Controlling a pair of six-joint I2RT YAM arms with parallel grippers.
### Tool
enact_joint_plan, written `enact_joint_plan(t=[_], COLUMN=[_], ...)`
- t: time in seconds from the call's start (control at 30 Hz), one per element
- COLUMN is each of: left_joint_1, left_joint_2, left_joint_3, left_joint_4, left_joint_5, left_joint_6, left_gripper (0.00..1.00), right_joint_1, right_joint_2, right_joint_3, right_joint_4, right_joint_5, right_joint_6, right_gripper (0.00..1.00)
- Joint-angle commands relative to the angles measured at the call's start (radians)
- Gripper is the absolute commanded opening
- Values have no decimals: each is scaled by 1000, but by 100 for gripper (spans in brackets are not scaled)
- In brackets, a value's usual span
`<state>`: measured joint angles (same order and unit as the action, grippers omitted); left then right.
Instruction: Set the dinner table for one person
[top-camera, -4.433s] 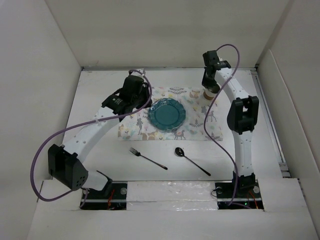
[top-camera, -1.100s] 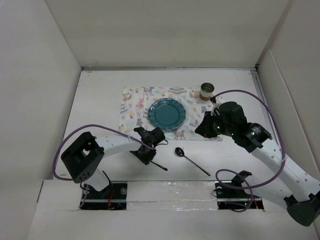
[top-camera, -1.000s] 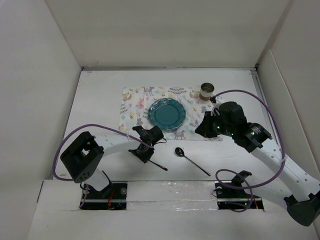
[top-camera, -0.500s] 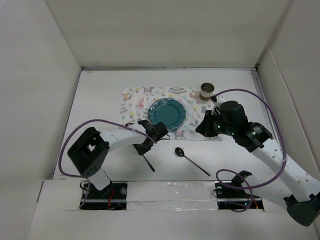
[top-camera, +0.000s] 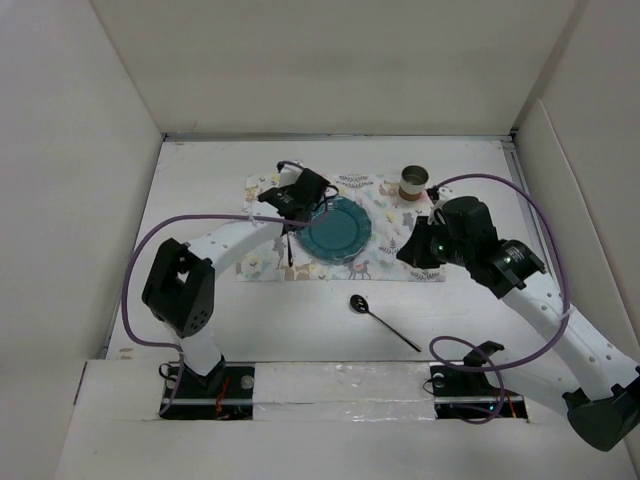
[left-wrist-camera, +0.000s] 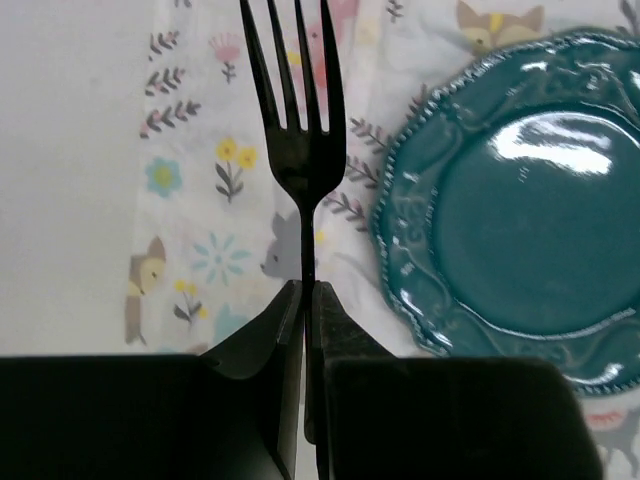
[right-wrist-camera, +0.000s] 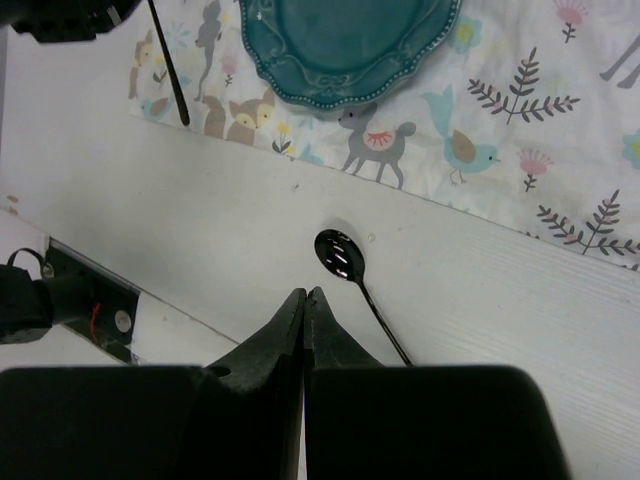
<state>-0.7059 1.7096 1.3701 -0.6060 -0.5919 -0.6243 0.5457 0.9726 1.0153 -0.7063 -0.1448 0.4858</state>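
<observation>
So the left wrist cam gives the close-up: the left gripper is pinching a thin black metal fork by its neck, slim tines pointing away from the camera. It's over the cloth placemat with its little foxes and flowers, just left of the plate, which is glossy teal with a beaded, scalloped rim.

The top cam can't show that grip at all; from there you only get the fork's handle poking out toward the near side, over the left part of the mat. What it does show is the whole layout. The matte white dinner table fills the floor between the white walls, the mat sits toward its far middle, and a small round cup stands at the mat's far right corner.

Right wrist cam: the right gripper has its fingers pressed together with nothing between them, hanging over bare table. Just beyond it lies a shiny black spoon, near side of the mat.
</observation>
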Motion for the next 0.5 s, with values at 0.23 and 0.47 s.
enact_joint_plan(t=[0.23,0.47], left_joint_1=[243,243], left_joint_2=[30,140], left_joint_3=[-5,64], left_joint_4=[270,259], left_joint_5=[245,291], left_joint_6=[487,505], left_gripper=[0,0], right_joint_1=[-73,-82], right_joint_2=[-25,-11], right_joint_3=[-3,-38], right_joint_4=[-15,-15], right_joint_5=[27,10], right_joint_6=[-16,-19], right_gripper=[3,4])
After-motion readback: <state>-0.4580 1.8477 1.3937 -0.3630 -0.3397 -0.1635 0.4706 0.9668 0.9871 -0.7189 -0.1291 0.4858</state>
